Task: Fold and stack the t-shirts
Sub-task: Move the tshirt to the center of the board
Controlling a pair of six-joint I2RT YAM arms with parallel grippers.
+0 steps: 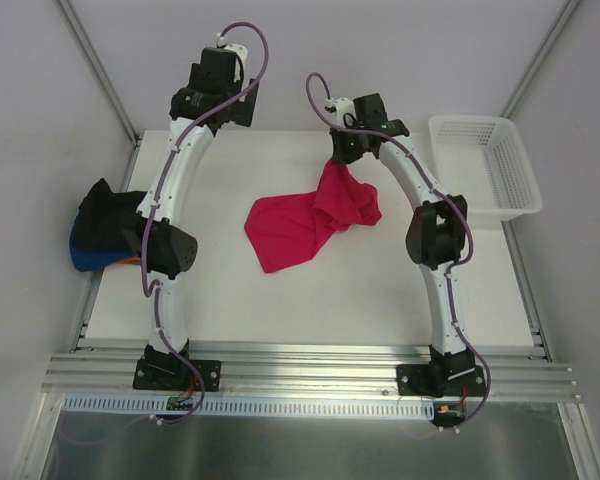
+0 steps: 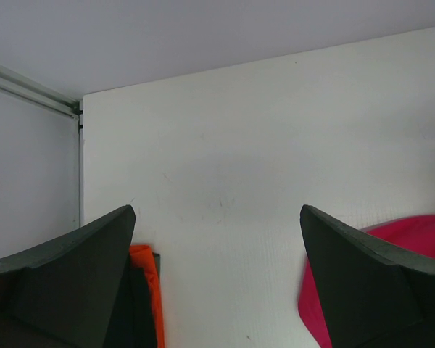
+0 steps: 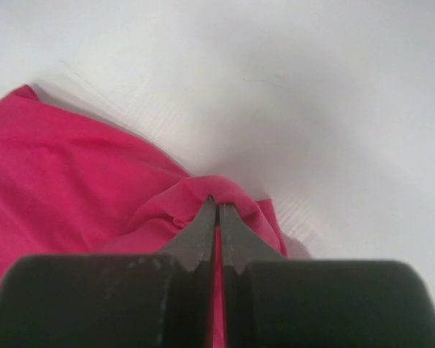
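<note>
One crimson-pink t-shirt [image 1: 292,232], soft, light and limp, lay crumpled in the middle of the tabletop [image 1: 280,305], its far fold pinched in the closed right gripper [image 3: 217,209], though corners would likely give a better hold, while the left gripper [image 2: 217,212] gaped empty.

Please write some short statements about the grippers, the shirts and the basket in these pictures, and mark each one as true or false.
1. The black shirt and the blue shirt are heaped together at the left edge of the table. True.
2. The left gripper holds the black shirt. False: it is open and holds nothing.
3. The right gripper is shut on the crimson-pink shirt. True.
4. The white basket stands at the table's far right corner. True.
5. The crimson-pink shirt lies inside the white basket. False: it lies crumpled on the table, between the two arms.
</note>
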